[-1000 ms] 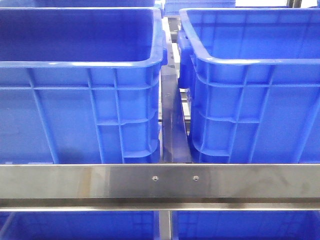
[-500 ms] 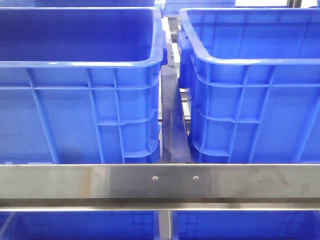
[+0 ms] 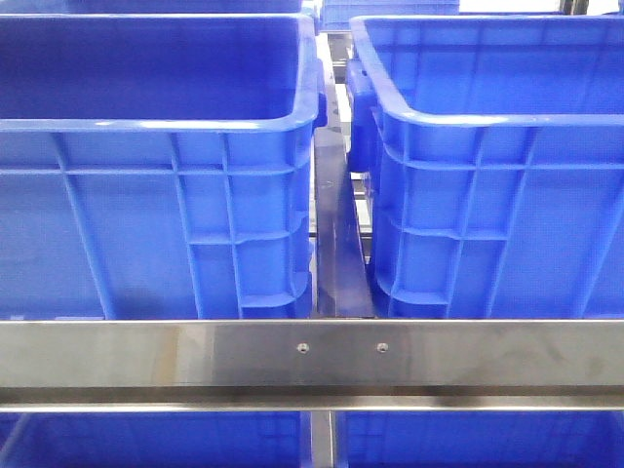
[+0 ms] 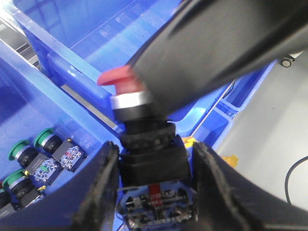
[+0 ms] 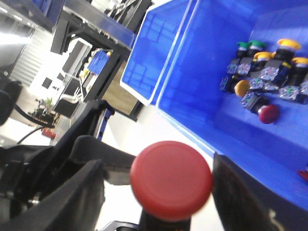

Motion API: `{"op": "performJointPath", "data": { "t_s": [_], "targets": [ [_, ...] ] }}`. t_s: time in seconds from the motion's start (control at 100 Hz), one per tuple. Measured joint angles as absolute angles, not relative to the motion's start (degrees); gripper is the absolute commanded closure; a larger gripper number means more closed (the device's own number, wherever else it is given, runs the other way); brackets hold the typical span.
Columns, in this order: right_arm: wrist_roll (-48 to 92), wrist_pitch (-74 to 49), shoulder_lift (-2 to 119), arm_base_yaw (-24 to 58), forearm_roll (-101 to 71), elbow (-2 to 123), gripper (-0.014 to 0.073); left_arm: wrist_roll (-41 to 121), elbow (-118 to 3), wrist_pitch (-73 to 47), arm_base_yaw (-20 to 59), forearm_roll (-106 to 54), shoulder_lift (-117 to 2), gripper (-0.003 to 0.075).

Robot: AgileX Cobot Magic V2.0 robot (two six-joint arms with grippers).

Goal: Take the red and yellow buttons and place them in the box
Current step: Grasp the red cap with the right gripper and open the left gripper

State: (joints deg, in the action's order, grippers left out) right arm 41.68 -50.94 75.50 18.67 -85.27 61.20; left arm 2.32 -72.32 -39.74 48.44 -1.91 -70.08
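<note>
Two large, deep, bright-blue ribbed plastic crates stand side by side, left [image 3: 156, 195] and right [image 3: 497, 185], upright with a narrow gap between. A red mushroom-capped push button [image 4: 144, 120] (black body, metal collar) sits clamped between dark fingers; another red-capped button [image 5: 171, 179] is likewise held.

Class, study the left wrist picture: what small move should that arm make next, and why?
Probably carry the red button over the blue crate before letting go. The left gripper has its jaws closed on the button's black body, and the crate's open interior lies just beyond it.
</note>
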Motion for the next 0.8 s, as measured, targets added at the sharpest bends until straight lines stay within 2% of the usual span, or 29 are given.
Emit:
{"op": "performJointPath", "data": {
  "t_s": [0.08,0.23,0.27,0.37,0.46,0.56,0.63,0.8],
  "targets": [
    [41.7,-50.9,76.2,19.1,-85.3,61.5,0.0184,2.3,-72.3,-39.7,48.4,-1.9,-70.1,0.0739],
    [41.7,-50.6,76.4,19.1,-85.1,61.5,0.0372,2.3,-72.3,-39.7,48.4,-1.9,-70.1,0.0735],
    [41.7,-50.5,76.5,19.1,-85.0,61.5,0.0403,2.3,-72.3,-39.7,48.4,-1.9,-70.0,0.0714],
    [41.7,-50.5,76.5,19.1,-85.0,61.5,0.0414,2.3,-72.3,-39.7,48.4,-1.9,-70.0,0.0586],
    [42.0,-50.5,76.5,19.1,-85.0,61.5,0.0414,2.3,-72.3,-39.7,48.4,-1.9,-70.0,0.0391],
    [42.5,-50.5,76.5,19.1,-85.0,61.5,0.0414,2.3,-72.3,-39.7,48.4,-1.9,-70.0,0.0237],
    [43.0,-50.5,76.5,19.1,-84.9,61.5,0.0414,2.3,-72.3,-39.7,48.4,-1.8,-70.0,0.0200],
    [45.3,-48.3,76.5,18.4,-84.9,61.5,0.0414,1.6,-72.3,-39.6,48.4,-1.2,-70.0,0.0205]
  ]
}}
